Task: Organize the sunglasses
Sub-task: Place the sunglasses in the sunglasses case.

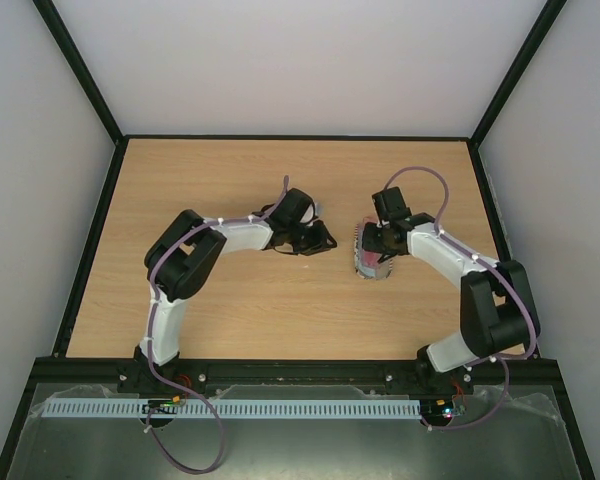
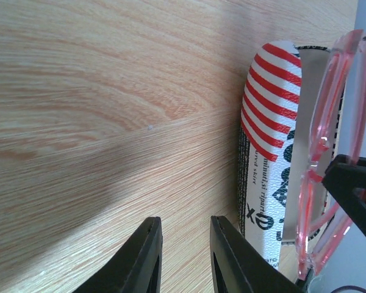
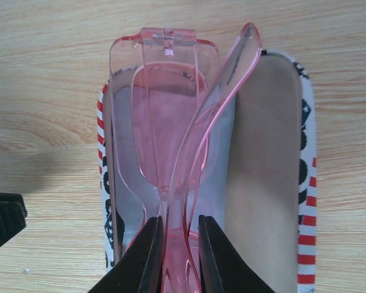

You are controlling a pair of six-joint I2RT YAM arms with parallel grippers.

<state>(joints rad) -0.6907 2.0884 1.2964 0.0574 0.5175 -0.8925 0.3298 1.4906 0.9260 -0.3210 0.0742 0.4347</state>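
Observation:
The sunglasses (image 3: 165,122), folded with a translucent pink-red frame, are held flat over the open stars-and-stripes case (image 3: 265,171). My right gripper (image 3: 178,224) is shut on them at the bridge, directly above the case (image 1: 370,265). A pale bluish layer (image 3: 229,146) lies under the glasses inside the case. My left gripper (image 2: 184,232) is open and empty, low over the bare wood just left of the case (image 2: 271,104). In the left wrist view the sunglasses (image 2: 329,140) show beyond the case's striped wall. In the top view the left gripper (image 1: 318,238) and right gripper (image 1: 373,243) sit close together.
The wooden table (image 1: 280,310) has a black raised border and grey walls on three sides. One left finger (image 3: 3,220) shows at the left edge of the right wrist view. The right gripper's finger (image 2: 354,189) shows in the left wrist view.

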